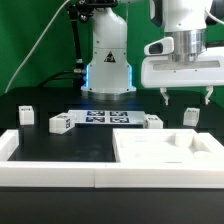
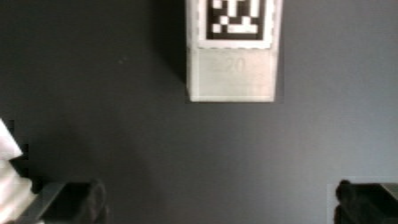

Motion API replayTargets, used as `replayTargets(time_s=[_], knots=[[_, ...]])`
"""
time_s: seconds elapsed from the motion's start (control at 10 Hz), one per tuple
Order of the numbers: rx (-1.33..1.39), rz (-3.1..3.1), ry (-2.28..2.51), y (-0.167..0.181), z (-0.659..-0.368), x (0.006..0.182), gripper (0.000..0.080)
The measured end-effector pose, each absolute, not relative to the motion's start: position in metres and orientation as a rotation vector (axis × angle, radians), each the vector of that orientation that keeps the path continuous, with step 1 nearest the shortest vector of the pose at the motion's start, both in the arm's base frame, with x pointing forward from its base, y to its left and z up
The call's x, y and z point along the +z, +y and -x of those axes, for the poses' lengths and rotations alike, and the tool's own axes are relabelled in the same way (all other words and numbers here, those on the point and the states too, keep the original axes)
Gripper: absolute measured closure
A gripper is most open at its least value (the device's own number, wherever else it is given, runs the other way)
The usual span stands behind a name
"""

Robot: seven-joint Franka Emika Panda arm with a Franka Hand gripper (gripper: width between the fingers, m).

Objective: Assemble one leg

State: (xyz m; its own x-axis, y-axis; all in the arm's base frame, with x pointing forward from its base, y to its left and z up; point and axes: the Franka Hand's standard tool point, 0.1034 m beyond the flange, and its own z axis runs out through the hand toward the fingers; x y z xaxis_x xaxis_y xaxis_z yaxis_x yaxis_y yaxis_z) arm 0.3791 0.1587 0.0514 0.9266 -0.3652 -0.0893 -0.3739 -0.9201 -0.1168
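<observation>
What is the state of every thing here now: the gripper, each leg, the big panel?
gripper: open, holding nothing, above the table.
nearest leg: on the table below the gripper, not gripped.
other legs: three, loose on the table, apart from each other.
panel: lying flat on the table.

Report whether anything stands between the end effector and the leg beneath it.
Nothing visible does. The open end effector hangs above the leg; the wrist view shows only black table between them.
</observation>
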Motion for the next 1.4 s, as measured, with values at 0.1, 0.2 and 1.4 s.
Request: replayTargets(time_s=[0.1,0.2,1.4], knots=[[0.240,2.950,0.523,0.160,-0.377,0.052,0.0150],[0.369,2.931,0.497,0.160,-0.377,0.053,0.0150],[1.264,2.614,0.470,0.168,-0.353,0.017,0.0150]])
